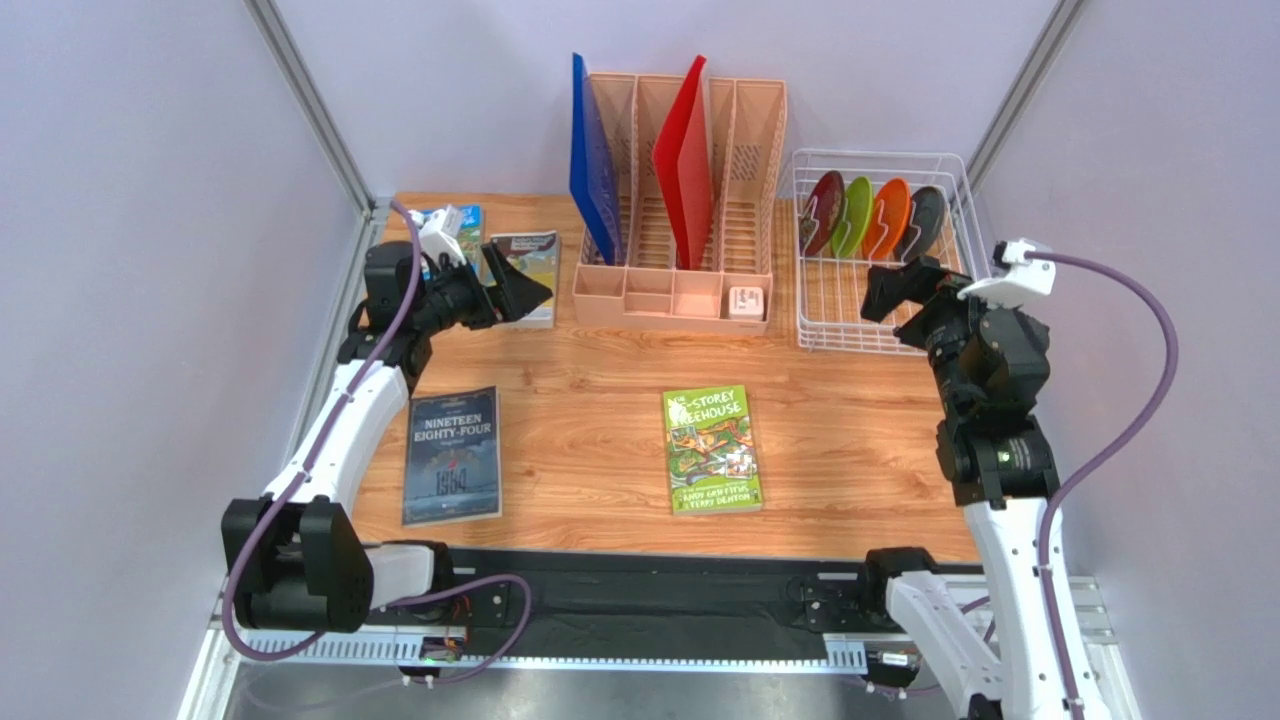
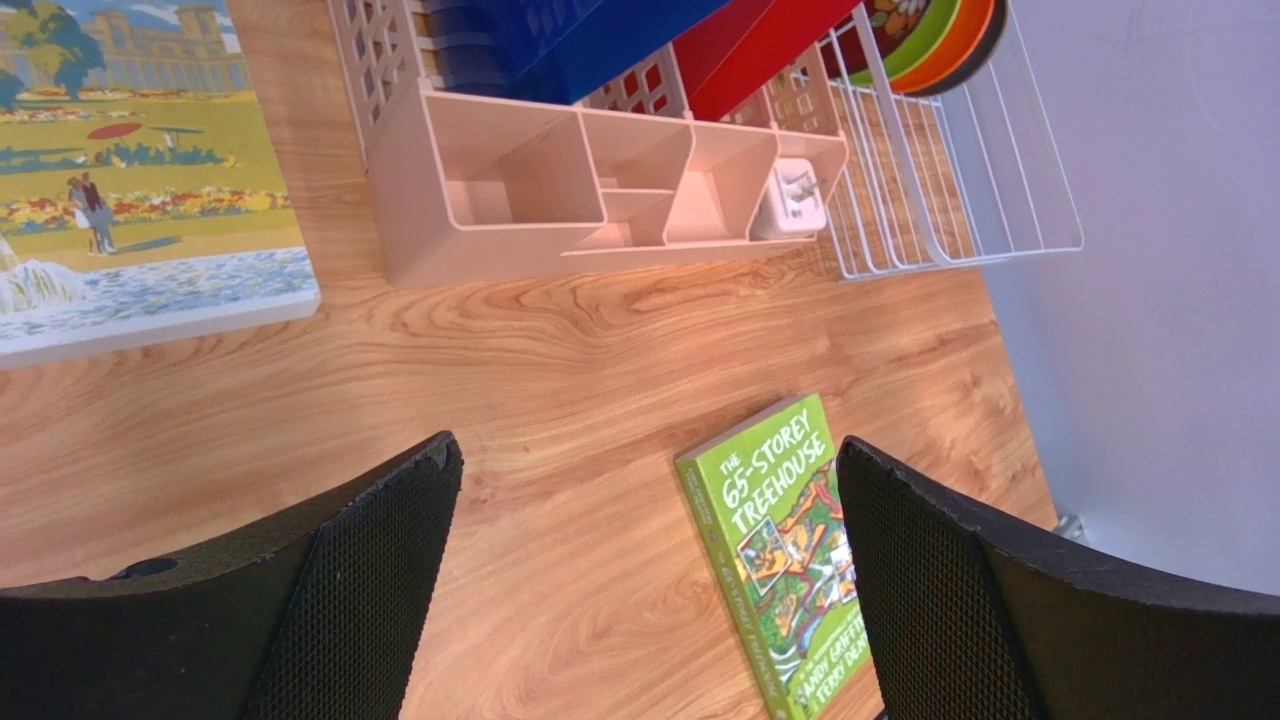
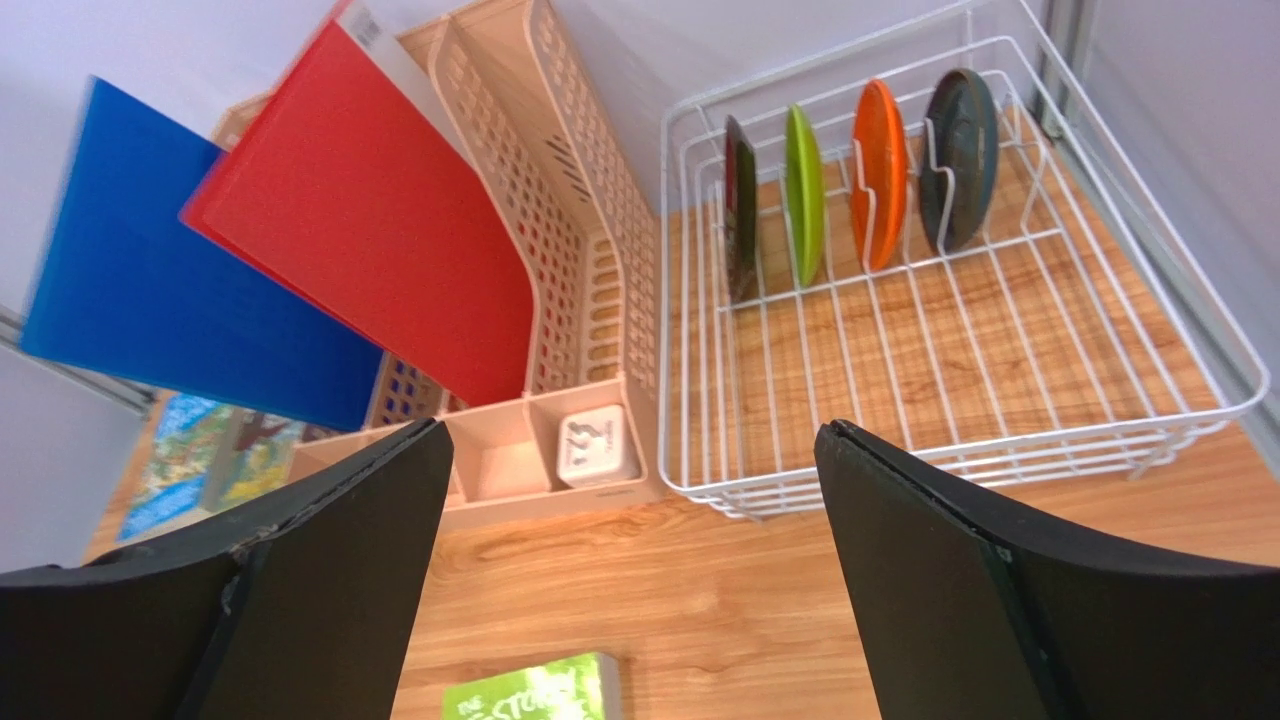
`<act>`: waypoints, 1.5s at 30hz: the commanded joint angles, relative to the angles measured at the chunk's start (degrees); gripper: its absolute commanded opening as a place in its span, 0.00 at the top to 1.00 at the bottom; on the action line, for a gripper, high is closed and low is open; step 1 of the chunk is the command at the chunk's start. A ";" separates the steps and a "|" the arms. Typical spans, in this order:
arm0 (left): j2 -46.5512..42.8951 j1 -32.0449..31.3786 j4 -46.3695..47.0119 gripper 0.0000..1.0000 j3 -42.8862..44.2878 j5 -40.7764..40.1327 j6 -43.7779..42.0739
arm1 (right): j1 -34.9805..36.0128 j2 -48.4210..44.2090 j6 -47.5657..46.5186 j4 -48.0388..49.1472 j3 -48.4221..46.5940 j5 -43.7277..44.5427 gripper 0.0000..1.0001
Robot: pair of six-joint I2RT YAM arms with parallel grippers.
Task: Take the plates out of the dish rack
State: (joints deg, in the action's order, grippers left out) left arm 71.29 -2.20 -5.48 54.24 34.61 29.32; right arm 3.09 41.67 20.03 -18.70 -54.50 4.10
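Observation:
The white wire dish rack (image 1: 842, 311) stands at the back right of the table. Upright in its far end are the plates: dark red (image 1: 822, 213), lime green (image 1: 855, 216), orange (image 1: 891, 219) and dark teal-grey (image 1: 926, 221). My right gripper (image 1: 902, 285) hovers open and empty just in front of the rack. The right wrist view shows the rack (image 3: 962, 447) past the gripper (image 3: 631, 432), with the dark red (image 3: 739, 210), green (image 3: 804, 195), orange (image 3: 879, 173) and dark (image 3: 962, 158) plates. My left gripper (image 1: 529, 293) is open and empty at the back left, far from the rack (image 2: 962, 195).
A pink slotted organiser (image 1: 684, 285) holding a blue board (image 1: 595, 165) and a red board (image 1: 684, 158) stands left of the rack. A green book (image 1: 711, 450) lies mid-table and a dark book (image 1: 451, 455) at the left. More books (image 1: 529, 267) lie under the left gripper.

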 commanded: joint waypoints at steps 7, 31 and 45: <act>2.44 1.84 12.76 0.00 1.13 10.56 7.93 | 0.16 23.53 -8.60 -5.21 -17.73 7.15 0.00; 0.61 -13.62 5.74 0.00 2.10 -28.19 -14.73 | 0.07 83.39 -12.30 -18.04 -72.06 8.91 0.30; 1.93 -15.47 6.27 0.00 2.45 -31.45 -16.67 | 0.07 93.50 -15.90 -16.11 -79.36 12.69 0.38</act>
State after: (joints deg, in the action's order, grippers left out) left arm 73.69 -17.50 0.23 54.06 2.98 14.33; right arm 3.09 132.77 6.48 -36.51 -130.74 14.63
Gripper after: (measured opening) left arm 0.995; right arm 0.633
